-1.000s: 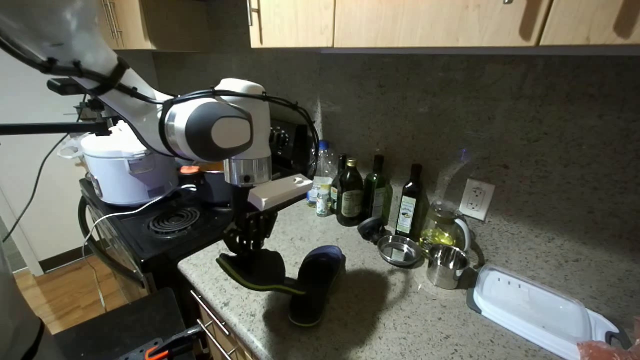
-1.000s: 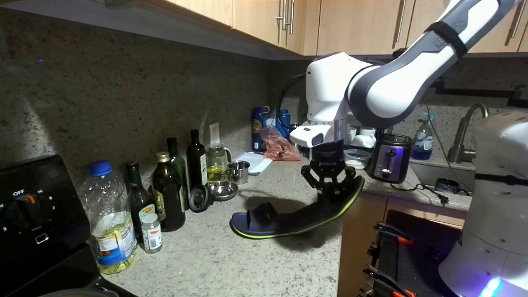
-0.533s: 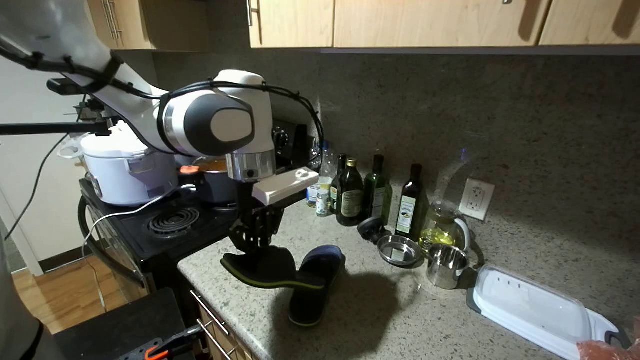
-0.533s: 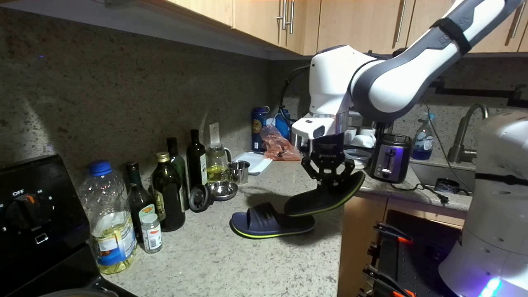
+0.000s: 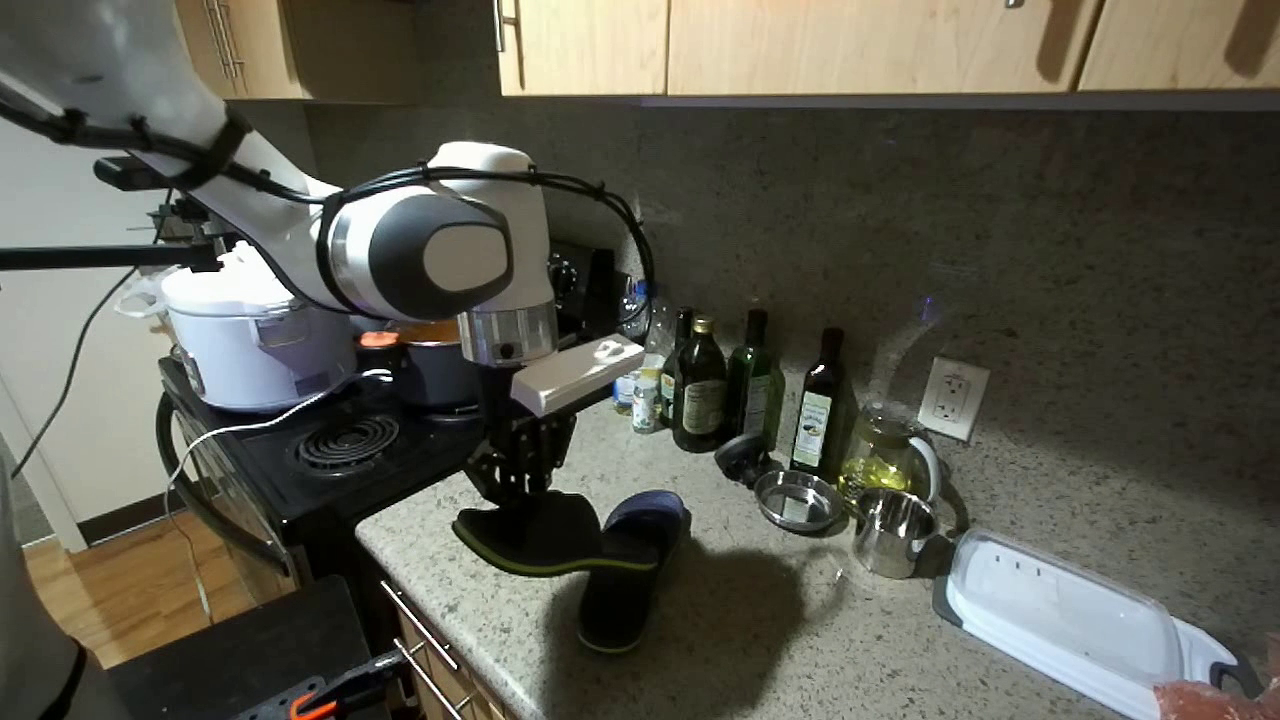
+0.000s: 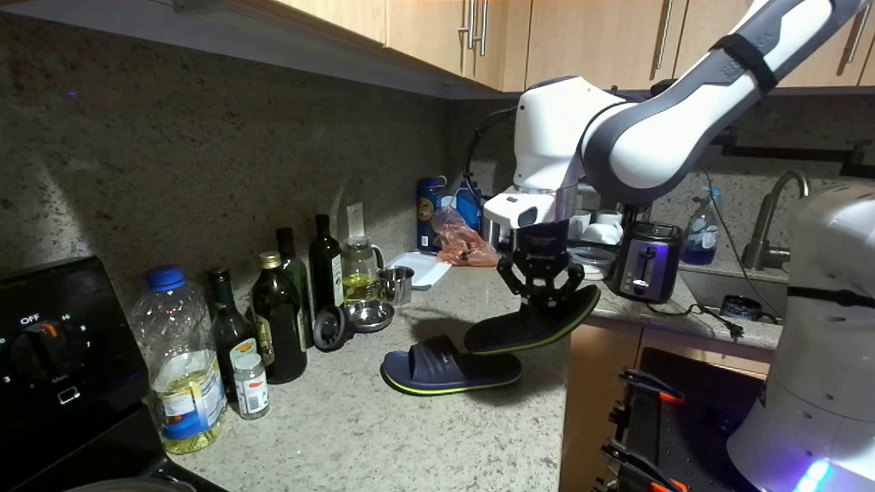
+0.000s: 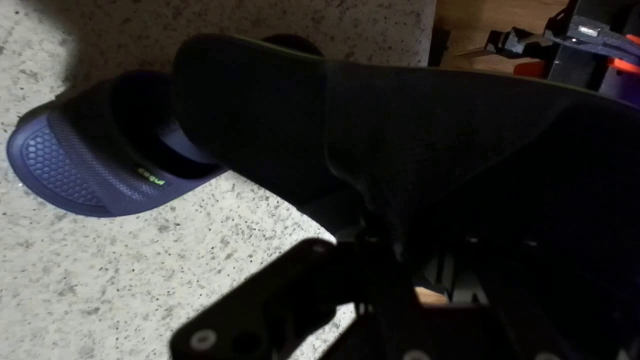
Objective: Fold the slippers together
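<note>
- The held slipper (image 6: 502, 335) is gripped in the claw (image 6: 545, 302), whose fingers are closed on it; the exact place of the grip is lost in darkness in the wrist view.
- It is held clear of the surface (image 6: 328, 444) and tilted, the end toward the surface's front edge being raised; a yellow-green line is shown along its sole.
- The lower slipper (image 6: 444, 372) is laid flat on the surface, strap upward, its toe pointed toward the back wall (image 6: 239, 150).
- In both exterior views, the rear part of the lower slipper is overlapped by the low end of the held slipper; whether the two are touching cannot be told.
- In the wrist view, a honeycomb footbed and yellow-green lettering can be made out on the lower slipper.
- Along the back wall are ranged a blue-capped bottle (image 6: 181, 383), a gold-capped bottle (image 6: 279, 328), a glass jug (image 6: 359, 270) and a steel cup (image 6: 396, 285).
</note>
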Available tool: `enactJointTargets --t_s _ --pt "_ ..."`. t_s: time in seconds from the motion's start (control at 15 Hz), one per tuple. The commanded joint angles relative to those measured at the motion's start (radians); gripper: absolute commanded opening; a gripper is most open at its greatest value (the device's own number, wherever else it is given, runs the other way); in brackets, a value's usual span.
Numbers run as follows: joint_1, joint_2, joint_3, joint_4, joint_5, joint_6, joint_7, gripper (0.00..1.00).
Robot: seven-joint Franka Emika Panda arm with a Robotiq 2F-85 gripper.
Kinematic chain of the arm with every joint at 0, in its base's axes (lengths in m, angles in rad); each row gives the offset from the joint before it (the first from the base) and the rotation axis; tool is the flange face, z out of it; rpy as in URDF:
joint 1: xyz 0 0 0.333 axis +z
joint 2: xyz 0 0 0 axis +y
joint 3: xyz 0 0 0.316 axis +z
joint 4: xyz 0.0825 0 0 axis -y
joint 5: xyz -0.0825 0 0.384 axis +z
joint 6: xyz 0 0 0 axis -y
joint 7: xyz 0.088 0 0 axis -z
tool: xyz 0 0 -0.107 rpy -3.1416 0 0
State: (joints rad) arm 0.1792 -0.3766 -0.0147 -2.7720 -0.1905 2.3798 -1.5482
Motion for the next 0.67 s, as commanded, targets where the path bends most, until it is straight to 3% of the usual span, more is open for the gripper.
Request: enactJointTargets --t_s 0.0,0.6 --pt "-0.003 0.016 -0.011 0.001 0.003 0.071 -0.036 0.04" --pt "0.005 0.084 -0.024 0.002 0.045 0.152 -0.116 0.04"
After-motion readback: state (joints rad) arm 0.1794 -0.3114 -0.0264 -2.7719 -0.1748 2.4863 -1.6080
